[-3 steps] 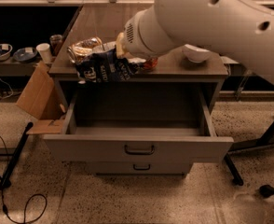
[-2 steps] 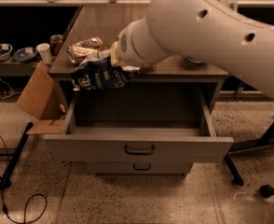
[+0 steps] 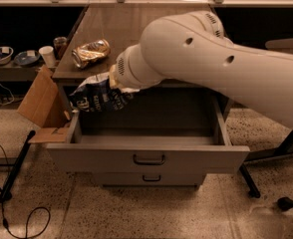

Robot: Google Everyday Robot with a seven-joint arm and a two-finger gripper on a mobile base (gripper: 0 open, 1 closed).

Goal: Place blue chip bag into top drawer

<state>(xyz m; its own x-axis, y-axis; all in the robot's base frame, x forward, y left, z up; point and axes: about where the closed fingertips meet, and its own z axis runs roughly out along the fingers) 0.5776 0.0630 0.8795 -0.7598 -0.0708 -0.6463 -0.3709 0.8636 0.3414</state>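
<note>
The blue chip bag [image 3: 94, 97], crumpled navy foil with white lettering, hangs in the air over the left end of the open top drawer [image 3: 201, 156], at about the height of the tabletop's edge. My gripper [image 3: 112, 82] sits at the end of the big white arm, mostly hidden behind the wrist, and is shut on the bag's upper right part. The top drawer is pulled far out, and its dark curved handle [image 3: 149, 160] faces me. No objects show in the visible part of the drawer's inside.
A crushed gold-brown can [image 3: 90, 52] lies on the tabletop [image 3: 136, 29] near its left front corner. The smaller lower drawer [image 3: 151, 178] is shut. A cardboard box [image 3: 39, 103] leans at the drawer's left. Cups [image 3: 48, 56] and bowls [image 3: 1, 54] stand further left. A black pole [image 3: 17, 166] and cable lie on the floor.
The arm has carried the bag off the tabletop, down and forward, from beside the gold can to above the drawer's left end. The can has stayed in place.
</note>
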